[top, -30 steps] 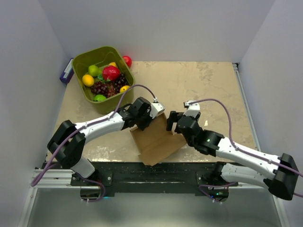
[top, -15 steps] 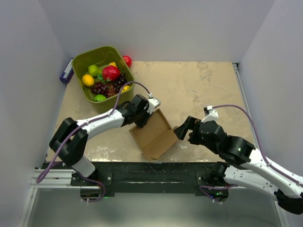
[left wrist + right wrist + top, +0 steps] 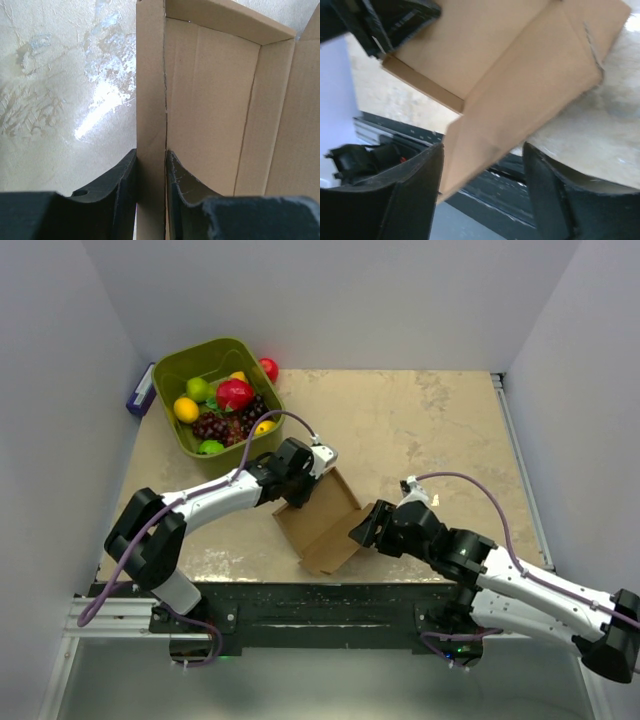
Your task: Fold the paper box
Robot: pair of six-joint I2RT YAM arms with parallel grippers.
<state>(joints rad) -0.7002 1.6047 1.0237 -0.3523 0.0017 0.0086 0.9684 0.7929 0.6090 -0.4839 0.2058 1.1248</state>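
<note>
Two arms are bolted to a black rail (image 3: 300,615) along the near edge of the table (image 3: 430,430); the right arm (image 3: 520,580) reaches inward from the near right, the left arm (image 3: 210,502) from the near left; the paper box (image 3: 318,530) sits on the table at centre front, just beyond the rail and between the two grippers, as an open brown cardboard tray with raised walls, set at a slant to the table edge; the right gripper (image 3: 365,527) is at the box's right-hand near corner with its jaws spread wide; in the right wrist view its dark fingers (image 3: 415,195) stand well apart and a cardboard panel runs down between them; the panel's edge lies against one finger, while the other is clear of it, so nothing is clamped; the left gripper (image 3: 300,475) is at the box's far corner, pressed together on an upright wall; the left wrist view shows that wall pinched edge-on between both pads (image 3: 122,195), with the tray's floor and further walls to its right and mottled beige tabletop to its left; further back on the left stands a green bin (image 3: 190,358) holding mixed fruit, including a red apple (image 3: 234,394), dark grapes (image 3: 215,425) and a yellow piece (image 3: 186,409); a red ball (image 3: 268,368) lies just behind the bin's far right corner; a purple object (image 3: 140,392), too small to identify, rests against the bin's left side.
</note>
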